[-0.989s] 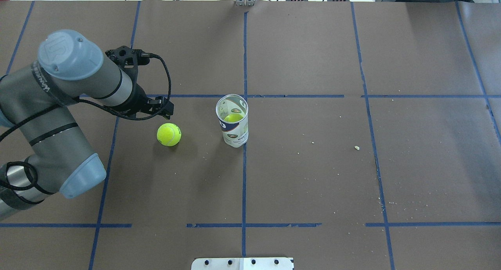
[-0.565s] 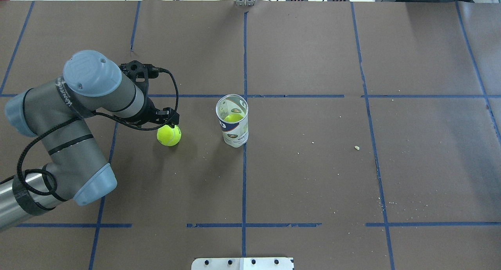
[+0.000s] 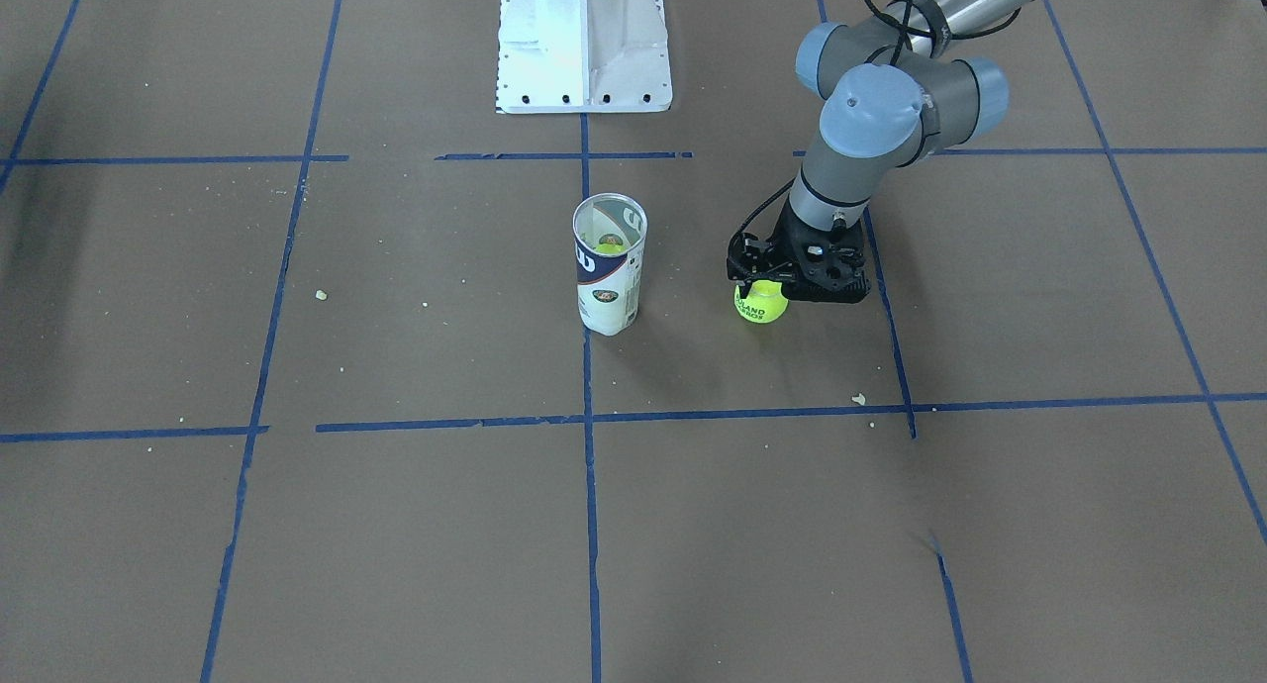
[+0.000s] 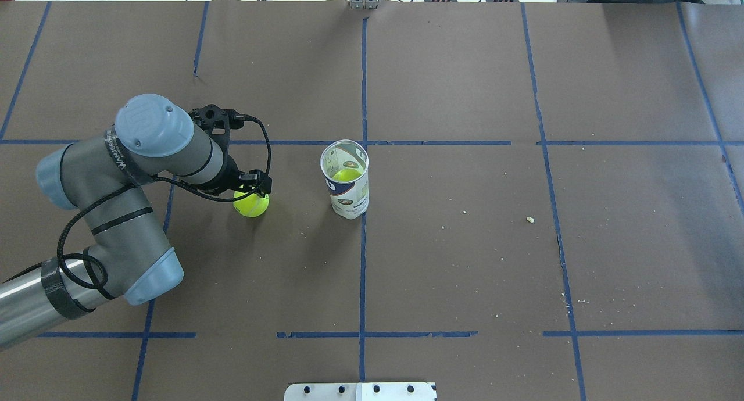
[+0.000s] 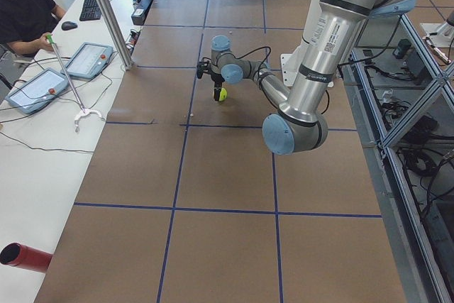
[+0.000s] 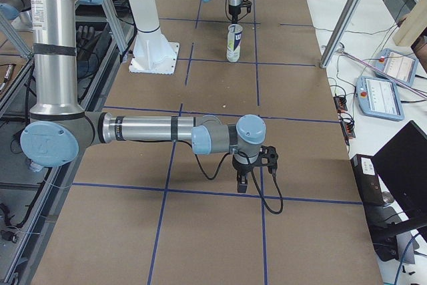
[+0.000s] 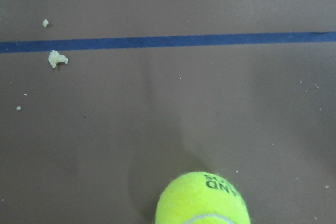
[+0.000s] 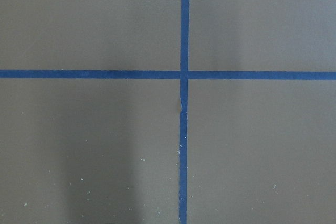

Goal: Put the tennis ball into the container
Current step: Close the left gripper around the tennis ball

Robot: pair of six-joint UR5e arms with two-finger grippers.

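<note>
Left hand (image 4: 254, 190) over tennis ball (image 4: 251, 207), spread unclear; container (image 4: 349, 201) upright, another ball (image 4: 346, 175) inside.

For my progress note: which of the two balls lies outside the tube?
The lettered ball on the table, beneath the left gripper. The other ball sits inside the tube.

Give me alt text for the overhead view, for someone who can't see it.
The left gripper is low over the tennis ball on the brown table. To the ball's right stands the upright, open-topped clear container with another yellow-green ball inside.
</note>
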